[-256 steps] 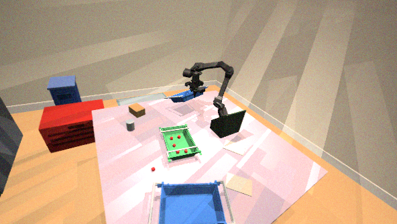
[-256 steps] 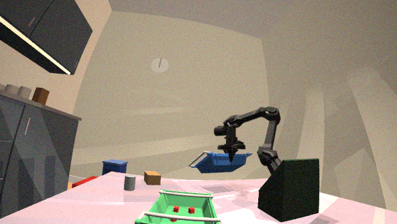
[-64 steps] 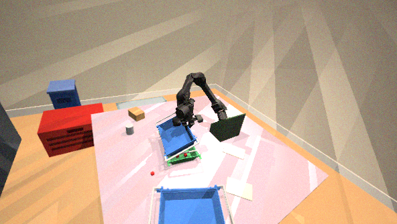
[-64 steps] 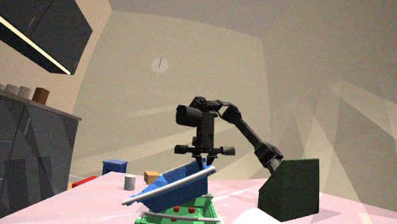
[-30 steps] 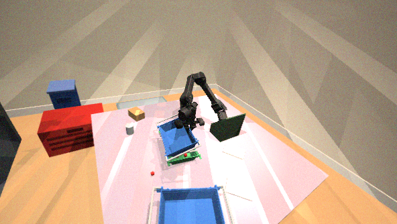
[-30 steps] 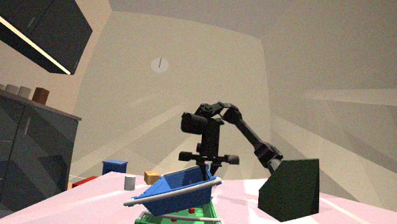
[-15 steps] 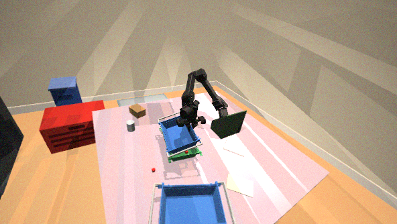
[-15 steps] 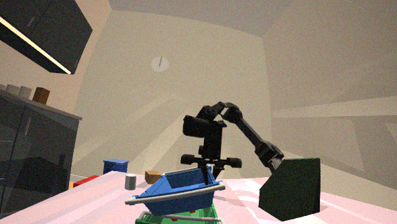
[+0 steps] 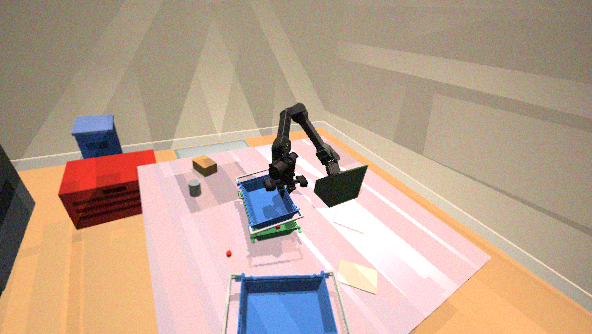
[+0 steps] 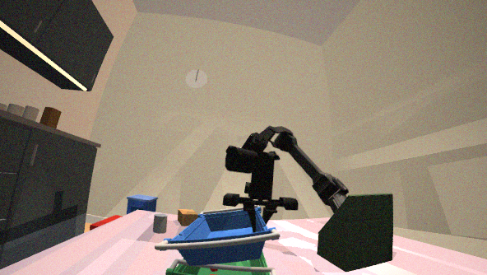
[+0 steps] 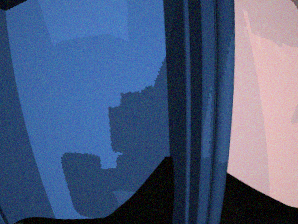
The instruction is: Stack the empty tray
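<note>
"What's closest to us?"

"A blue plastic tray with pale side bars (image 9: pixel 286 284) stands in the foreground, with a small red block (image 9: pixel 228 253) on the table beyond it."

"And the main event?"

"A green plastic tray (image 9: pixel 274 233) (image 10: pixel 258 264), the loaded one, sits on the pink-and-white table (image 9: pixel 200 260) (image 10: pixel 103 255), red showing inside. Above it, an empty blue plastic tray (image 9: pixel 257 220) (image 10: pixel 224 254) (image 11: pixel 85 70) hangs at a slant, one near corner dipping."

"Who has hold of it?"

"The black parallel-jaw gripper (image 9: pixel 285 191) (image 10: pixel 260 226) (image 11: pixel 182 163), clenched on the tray's side wall, one finger inside and one outside."

"So which stage is this?"

"The setting-down, I judge. One pale bar (image 10: pixel 243 268) shows at the green tray's near end; the other is hidden from me, so I cannot confirm that both are swung in."

"What does the next move call for?"

"Bringing the blue tray level and square over both bars, then lowering it gently. The grip is off to one side, so the free end may sag or slip inside. The fingers should part only once both bars carry it."

"And farther back?"

"A grey cylinder (image 9: pixel 194 188) (image 10: pixel 160 223) and a brown block (image 9: pixel 205 165) (image 10: pixel 187 217) stand apart from the work; a red cabinet (image 9: pixel 105 175) and a blue bin (image 9: pixel 95 126) (image 10: pixel 141 199) lie beyond."
</note>
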You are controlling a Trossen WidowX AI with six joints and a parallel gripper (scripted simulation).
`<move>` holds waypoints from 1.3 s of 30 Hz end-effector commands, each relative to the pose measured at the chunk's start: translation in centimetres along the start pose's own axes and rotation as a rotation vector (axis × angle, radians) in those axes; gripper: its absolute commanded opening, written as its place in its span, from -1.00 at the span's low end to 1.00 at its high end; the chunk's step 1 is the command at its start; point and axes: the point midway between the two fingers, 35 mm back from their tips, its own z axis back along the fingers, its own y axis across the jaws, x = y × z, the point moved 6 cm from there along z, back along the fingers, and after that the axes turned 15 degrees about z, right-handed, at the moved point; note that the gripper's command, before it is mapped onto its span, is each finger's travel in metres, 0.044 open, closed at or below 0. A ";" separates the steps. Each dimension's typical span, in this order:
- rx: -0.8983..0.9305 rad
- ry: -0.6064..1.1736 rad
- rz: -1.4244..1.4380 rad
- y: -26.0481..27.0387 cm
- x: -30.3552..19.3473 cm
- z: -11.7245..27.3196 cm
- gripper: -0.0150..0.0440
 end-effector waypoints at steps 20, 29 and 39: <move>-0.015 0.005 0.010 -0.7 -0.2 -2.1 -0.49; -0.015 0.004 0.010 -0.9 -0.2 -2.9 -0.49; -0.015 0.004 0.010 -0.9 -0.3 -3.1 -0.49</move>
